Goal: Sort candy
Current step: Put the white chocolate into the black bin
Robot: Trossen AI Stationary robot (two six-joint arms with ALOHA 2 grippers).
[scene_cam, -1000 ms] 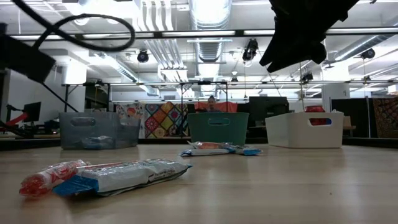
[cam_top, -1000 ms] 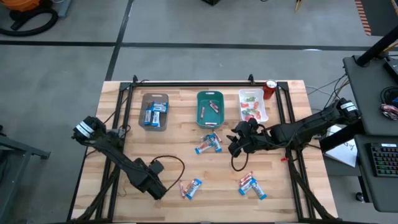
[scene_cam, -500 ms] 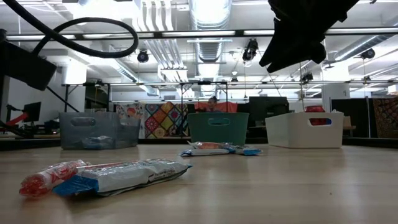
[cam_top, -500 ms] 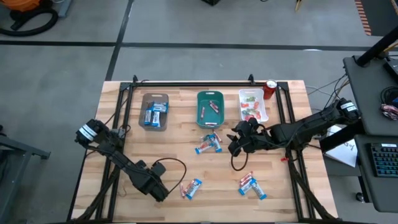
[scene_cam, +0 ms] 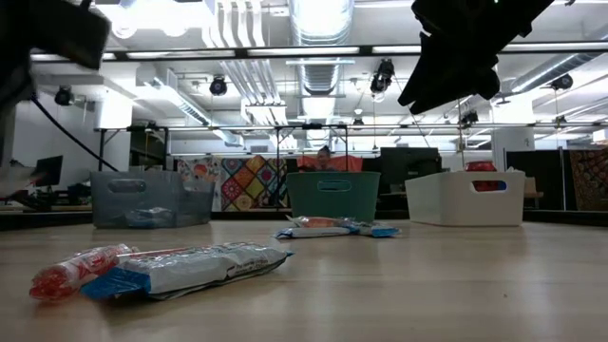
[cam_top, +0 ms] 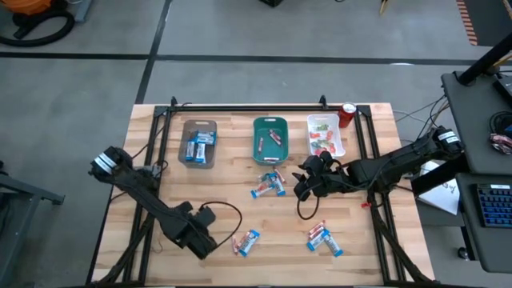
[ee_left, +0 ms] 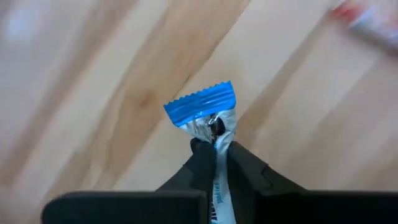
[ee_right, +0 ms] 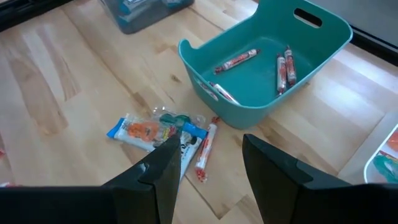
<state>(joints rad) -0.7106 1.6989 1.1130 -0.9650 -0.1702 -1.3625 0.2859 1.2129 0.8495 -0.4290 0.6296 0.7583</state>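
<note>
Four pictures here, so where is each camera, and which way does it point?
High view: above the table, looking straight down; shows both arms, left tool, right tool.
Low view: at tabletop height, looking level across to the three bins; the right arm hangs in from above.
Left wrist view: on the left arm, looking past its fingers, shut on a blue-and-white bar.
Right wrist view: on the right arm, its open fingers facing the teal bin.
Shared: the teal bin shows in the high, low and right wrist views.

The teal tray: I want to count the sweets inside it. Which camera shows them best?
The right wrist view: it looks into the teal tray, showing slim red sticks on its floor. The high view shows the tray small from above; the low view shows only its outer wall; the left wrist view misses it.
</note>
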